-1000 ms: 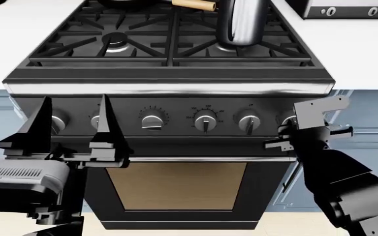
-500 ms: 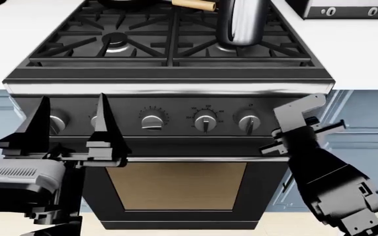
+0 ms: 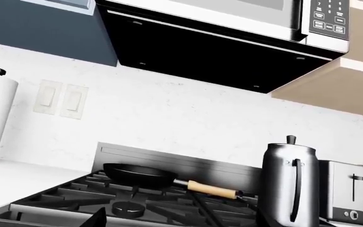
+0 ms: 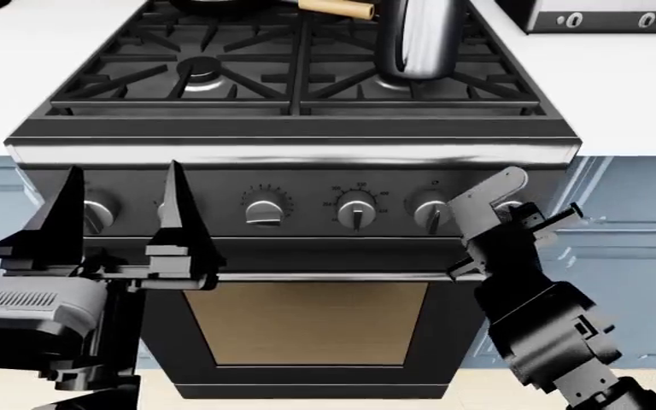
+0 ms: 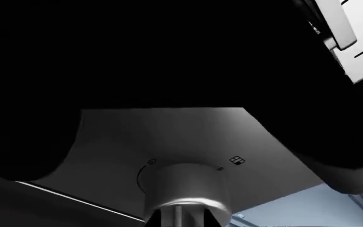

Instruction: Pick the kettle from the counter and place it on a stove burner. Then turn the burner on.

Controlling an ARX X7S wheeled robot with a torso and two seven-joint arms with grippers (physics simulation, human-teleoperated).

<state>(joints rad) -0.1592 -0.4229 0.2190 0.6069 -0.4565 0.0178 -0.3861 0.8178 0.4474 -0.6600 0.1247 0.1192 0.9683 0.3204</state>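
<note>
item: kettle, upright on the front-right stove burner. your right pincer sits at the far-right knob, knob axis straight ahead; spread unclear. left pincer apart, farther off.

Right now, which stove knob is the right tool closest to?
The rightmost knob, at the panel's far end; the right tool partly covers it, clear of the others.
</note>
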